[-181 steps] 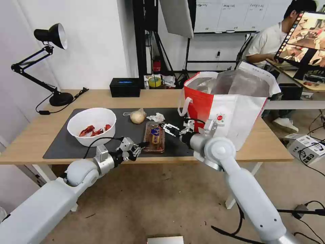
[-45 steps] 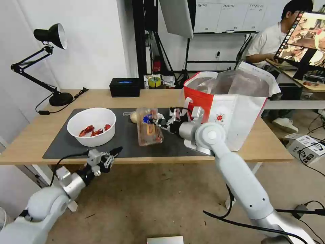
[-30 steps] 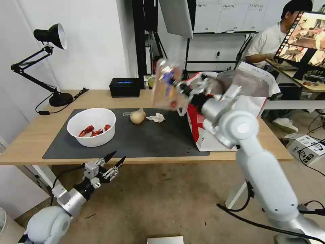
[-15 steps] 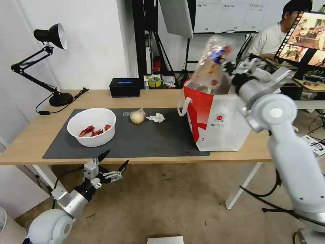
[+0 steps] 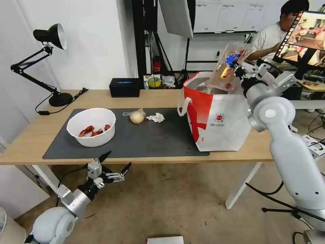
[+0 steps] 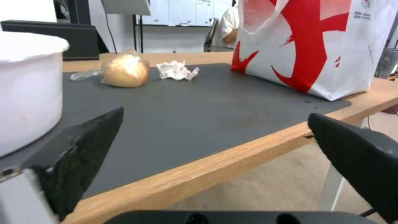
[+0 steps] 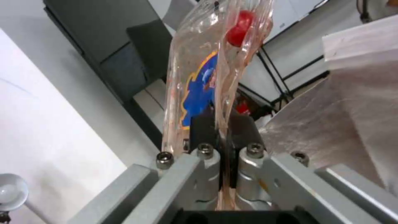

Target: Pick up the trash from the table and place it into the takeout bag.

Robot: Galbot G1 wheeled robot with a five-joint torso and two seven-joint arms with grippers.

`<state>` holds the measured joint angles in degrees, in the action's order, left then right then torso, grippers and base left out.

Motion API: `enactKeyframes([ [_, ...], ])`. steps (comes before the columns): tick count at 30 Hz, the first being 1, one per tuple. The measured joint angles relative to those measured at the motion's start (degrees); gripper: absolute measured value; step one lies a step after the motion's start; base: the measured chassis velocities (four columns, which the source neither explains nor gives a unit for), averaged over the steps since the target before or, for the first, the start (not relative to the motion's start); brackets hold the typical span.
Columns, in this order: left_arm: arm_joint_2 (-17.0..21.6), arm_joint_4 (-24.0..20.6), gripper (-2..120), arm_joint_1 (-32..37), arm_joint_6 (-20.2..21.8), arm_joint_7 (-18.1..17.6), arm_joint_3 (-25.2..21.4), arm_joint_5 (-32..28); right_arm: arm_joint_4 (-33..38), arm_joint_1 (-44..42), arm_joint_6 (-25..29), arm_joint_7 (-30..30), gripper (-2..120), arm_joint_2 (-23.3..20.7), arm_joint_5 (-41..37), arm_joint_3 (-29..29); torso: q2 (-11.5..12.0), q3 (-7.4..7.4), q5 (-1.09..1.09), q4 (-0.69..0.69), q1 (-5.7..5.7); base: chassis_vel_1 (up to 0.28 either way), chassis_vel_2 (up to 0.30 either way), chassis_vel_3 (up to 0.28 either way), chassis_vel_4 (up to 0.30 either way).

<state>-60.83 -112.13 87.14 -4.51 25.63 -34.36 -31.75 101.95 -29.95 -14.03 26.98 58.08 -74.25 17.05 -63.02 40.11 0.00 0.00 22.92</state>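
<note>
My right gripper (image 5: 238, 70) is shut on the clear plastic tray (image 5: 229, 64) with leftovers and holds it tilted over the open top of the white and red takeout bag (image 5: 220, 118). In the right wrist view the tray (image 7: 207, 77) stands pinched between the closed fingers of the gripper (image 7: 222, 137), beside the bag's foil lining (image 7: 344, 124). On the table's dark mat (image 5: 152, 139) lie the white bowl (image 5: 91, 127) with red shells, the bagged bun (image 5: 137, 117) and the crumpled tissue (image 5: 156, 117). My left gripper (image 5: 110, 166) hangs open in front of the table's front edge (image 5: 34, 157).
A black desk lamp (image 5: 50, 37) stands at the table's back left, with a black box (image 5: 125, 87) at the back middle. From the left wrist I see the bowl (image 6: 25, 90), bun (image 6: 125, 71), tissue (image 6: 176, 70) and bag (image 6: 323, 46). Bare floor lies in front.
The right gripper lifted the tray off the mat and carried it up and right, over the bag's opening. The left arm drew back in front of the table edge and opened.
</note>
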Motion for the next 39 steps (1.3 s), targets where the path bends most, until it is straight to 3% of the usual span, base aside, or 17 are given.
enactKeyframes([
  [3, -0.1, 0.0, 101, 0.0, 0.0, 0.0, 0.1, 0.1, 0.4, -0.2, -0.1, 0.0, 0, 0.2, -0.1, -0.3, 0.0, 0.00, 0.00, 0.00, 0.00, 0.000, 0.000, 0.000, 0.000],
  [20, 0.3, -0.2, 100, 0.1, -0.1, 0.1, 0.4, 0.1, 2.6, -2.2, -0.4, 2.5, 3, 0.0, -4.2, 0.3, 0.0, 0.00, 0.00, 0.00, 0.00, 0.000, 0.000, 0.000, 0.000],
  [23, 0.2, -0.3, 100, 0.3, -0.2, 0.1, 0.4, 0.1, 2.7, -2.3, -0.4, 2.7, 18, 0.0, -4.4, 0.3, 0.0, 0.00, 0.00, 0.00, 0.00, 0.000, 0.000, 0.000, 0.000],
  [28, 0.2, -0.3, 100, 0.2, -0.6, -0.2, 0.5, 0.2, 2.7, -2.2, -0.4, 2.7, 30, 0.4, -4.4, 0.5, 0.0, 0.00, 0.00, 0.00, 0.00, 0.000, 0.000, 0.000, 0.000],
  [35, 0.6, -0.3, 100, 0.3, -0.9, -0.8, 0.4, 0.1, 2.8, -2.4, -0.4, 2.6, 64, 1.0, -4.6, 0.7, 0.0, 0.00, 0.00, 0.00, 0.00, 0.000, 0.000, 0.000, 0.000],
  [39, 0.5, -0.3, 100, 0.4, -0.9, -0.8, 0.4, 0.1, 3.1, -2.5, -0.4, 2.5, 74, 0.9, -4.8, 0.7, 0.0, 0.00, 0.00, 0.00, 0.00, 0.000, 0.000, 0.000, 0.000],
])
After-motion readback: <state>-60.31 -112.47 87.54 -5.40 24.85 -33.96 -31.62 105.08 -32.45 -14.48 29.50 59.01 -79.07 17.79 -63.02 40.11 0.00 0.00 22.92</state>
